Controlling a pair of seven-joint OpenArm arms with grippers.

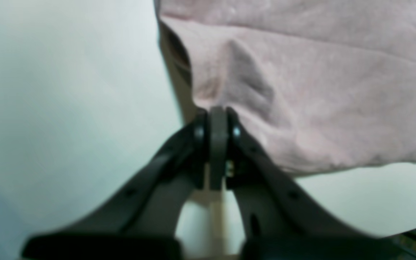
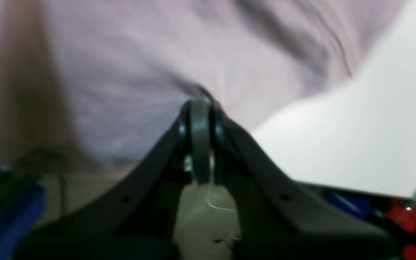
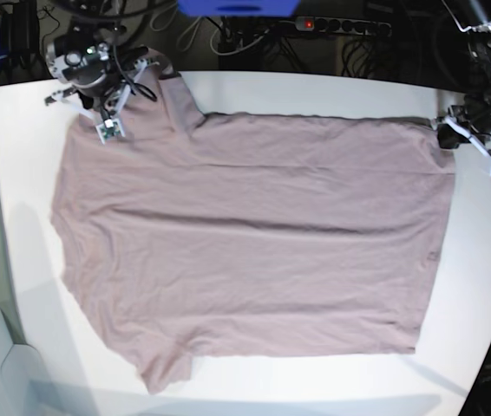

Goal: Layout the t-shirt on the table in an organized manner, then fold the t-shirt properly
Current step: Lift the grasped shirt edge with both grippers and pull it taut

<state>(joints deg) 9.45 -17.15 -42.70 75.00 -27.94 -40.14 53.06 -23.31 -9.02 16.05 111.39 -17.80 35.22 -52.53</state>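
Overhead, the t-shirt (image 3: 254,251) lies spread almost flat across the table (image 3: 332,91), its long axis running side to side, with shallow creases along the body. Only this view shows the whole garment and both arms at once: 1 at each far corner, well apart. The right gripper (image 3: 111,117) sits at the shirt's upper corner on the view's left, by the sleeve; the left gripper (image 3: 445,132) sits at the upper corner on the view's right, at the hem.

The 2 wrist views give what the overhead cannot: how the jaws stand. In the left wrist view the left gripper (image 1: 218,113) has its fingers pressed together on the t-shirt (image 1: 320,90) edge, cloth puckering up from the pinch, with bare table (image 1: 67,108) to 1 side. In the right wrist view, which is blurred, the right gripper (image 2: 200,106) is likewise pinched tight on the t-shirt (image 2: 121,83), a small fold rising at the tips, and the table (image 2: 367,144) edge shows beside it.
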